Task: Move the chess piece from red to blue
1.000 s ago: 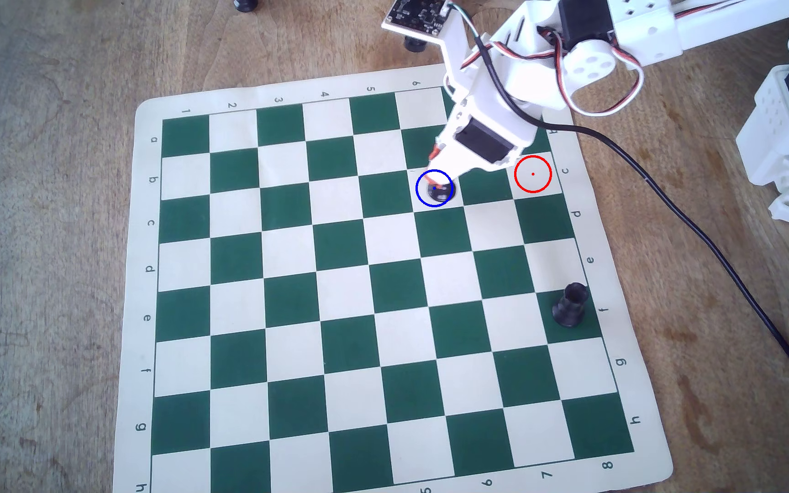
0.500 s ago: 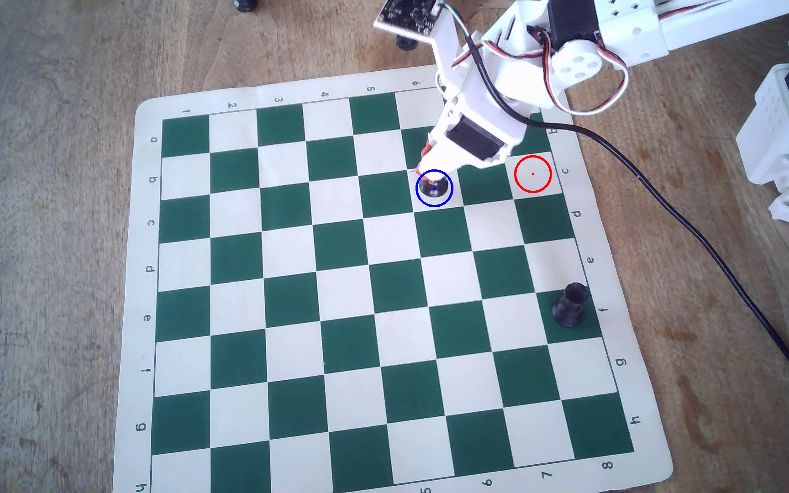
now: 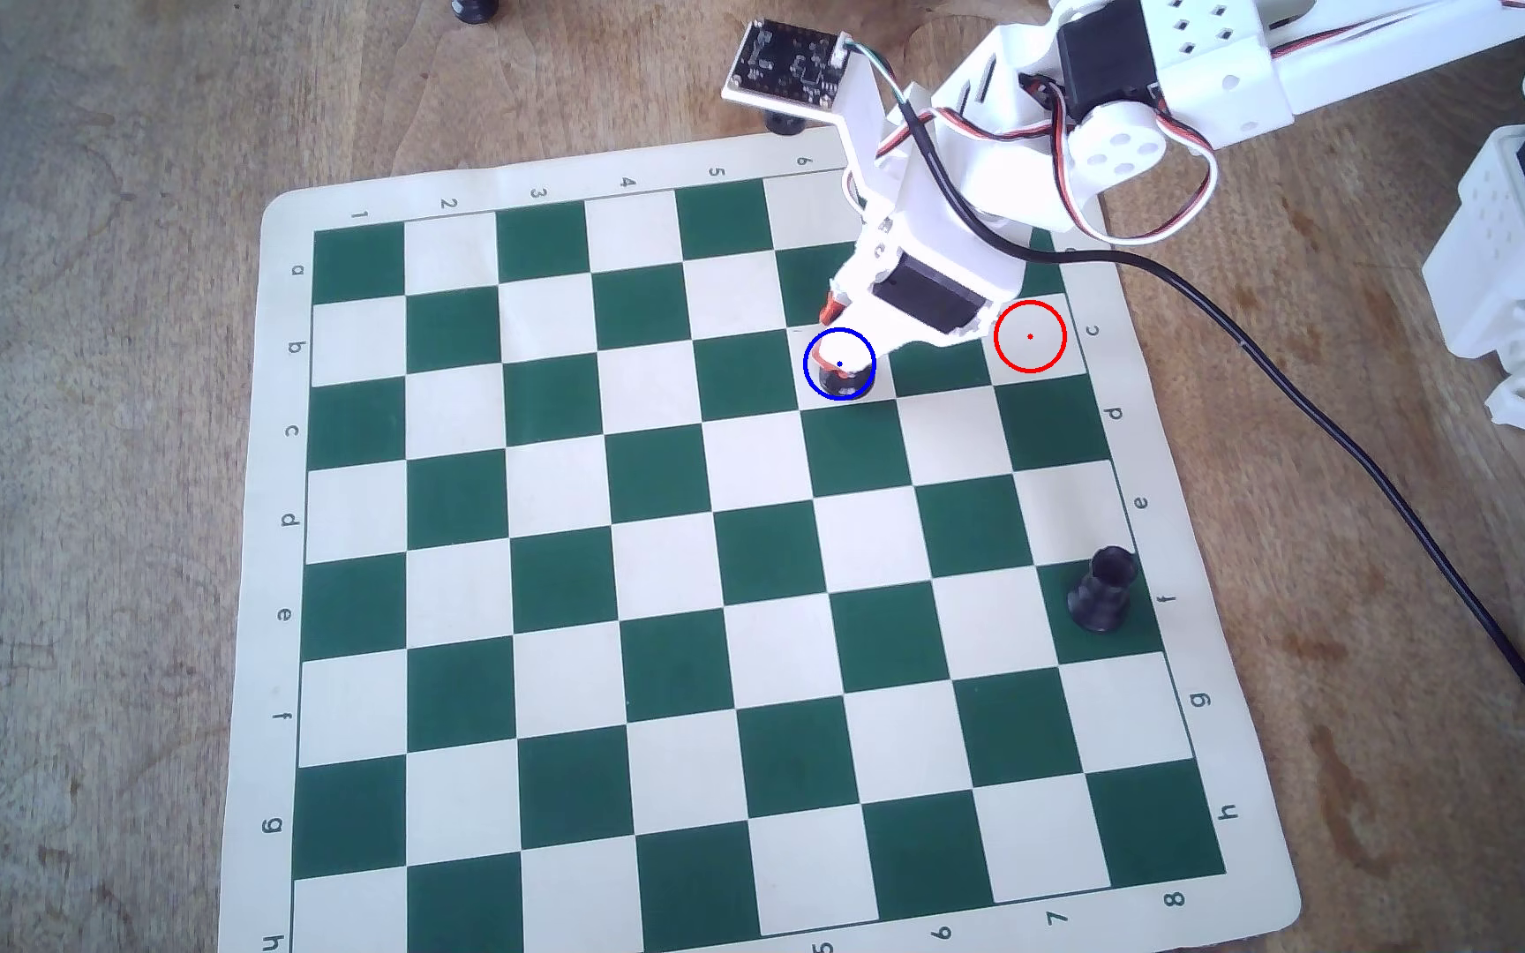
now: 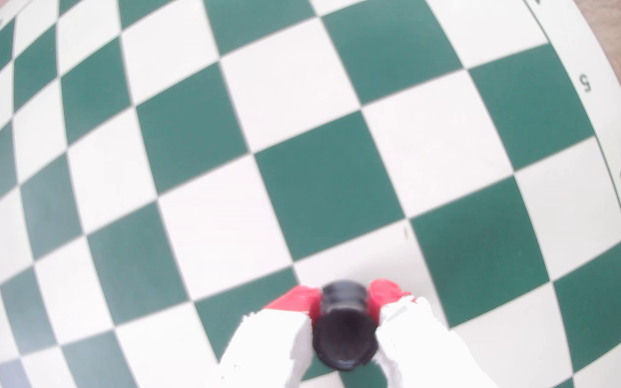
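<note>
- Your gripper (image 3: 835,359) sits over the blue circle (image 3: 806,377) in the overhead view; its white body covers most of the circle's inside.
- Wrist view: gripper (image 4: 344,298) has both red-tipped fingers (image 4: 301,300) up against the chess piece (image 4: 344,328), one each side of the narrow upper part. Jaws are narrow, closed onto the piece, with no gap visible at either pad.
- The piece looks upright in the wrist view: you see its round top face-on at the bottom of the frame, while the base end points away toward the board.
- Overhead: only the dark lower edge of the chess piece (image 3: 843,383) shows under the fingertips, at the bottom of the blue circle, on a white square.
- You can't tell from either view whether the base is touching the board (image 3: 557,513) or lifted off it.
- Red circle (image 3: 1030,305) is two squares to the right in the overhead view, same row, on a white square near the board's right border. No piece in it. The gripper's motor housing overlaps just short of its left edge.
- Black rook (image 3: 1103,586) stands on a green square at the right edge of the board, well apart from both circles.
- Black cable (image 3: 1346,440) runs from the arm diagonally down-right across the wooden table (image 3: 80,366).
- A small circuit board (image 3: 786,60) hangs off the wrist above the top border of the chessboard.
- Wrist frame is soft and fisheye; edge numerals 5, 6, 7 readable on its right side.
</note>
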`<state>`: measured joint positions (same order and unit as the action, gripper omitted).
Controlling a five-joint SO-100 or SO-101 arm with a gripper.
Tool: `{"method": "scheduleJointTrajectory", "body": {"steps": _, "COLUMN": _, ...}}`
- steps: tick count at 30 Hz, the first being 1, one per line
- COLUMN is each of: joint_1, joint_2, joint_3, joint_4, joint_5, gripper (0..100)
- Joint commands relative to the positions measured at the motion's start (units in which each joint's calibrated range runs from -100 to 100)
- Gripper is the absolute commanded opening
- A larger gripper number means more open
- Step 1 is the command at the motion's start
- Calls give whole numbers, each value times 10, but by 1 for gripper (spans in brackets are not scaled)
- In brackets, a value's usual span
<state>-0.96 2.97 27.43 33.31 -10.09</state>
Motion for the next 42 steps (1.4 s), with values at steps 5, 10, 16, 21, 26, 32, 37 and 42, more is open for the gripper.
{"method": "scheduleJointTrajectory", "body": {"steps": 5, "joint_1": 9, "joint_2": -8, "joint_3": -5, "joint_4": -12, "joint_5": 7, "gripper": 1}}
{"method": "scheduleJointTrajectory", "body": {"steps": 10, "joint_1": 11, "joint_2": -8, "joint_3": -5, "joint_4": -14, "joint_5": 7, "gripper": 1}}
{"method": "scheduleJointTrajectory", "body": {"steps": 16, "joint_1": 17, "joint_2": -9, "joint_3": 6, "joint_4": -37, "joint_5": 4, "gripper": 12}}
{"method": "scheduleJointTrajectory", "body": {"steps": 21, "joint_1": 20, "joint_2": -10, "joint_3": 19, "joint_4": -50, "joint_5": 3, "gripper": 20}}
{"method": "scheduleJointTrajectory", "body": {"steps": 26, "joint_1": 26, "joint_2": -18, "joint_3": 23, "joint_4": -58, "joint_5": 0, "gripper": 29}}
{"method": "scheduleJointTrajectory", "body": {"steps": 32, "joint_1": 40, "joint_2": -151, "joint_3": 81, "joint_4": -3, "joint_5": 19, "gripper": 31}}
{"method": "scheduleJointTrajectory", "body": {"steps": 37, "joint_1": 30, "joint_2": -295, "joint_3": 167, "joint_4": 94, "joint_5": 52, "gripper": 29}}
{"method": "scheduleJointTrajectory", "body": {"steps": 42, "joint_1": 11, "joint_2": -486, "joint_3": 315, "joint_4": 130, "joint_5": 62, "gripper": 16}}
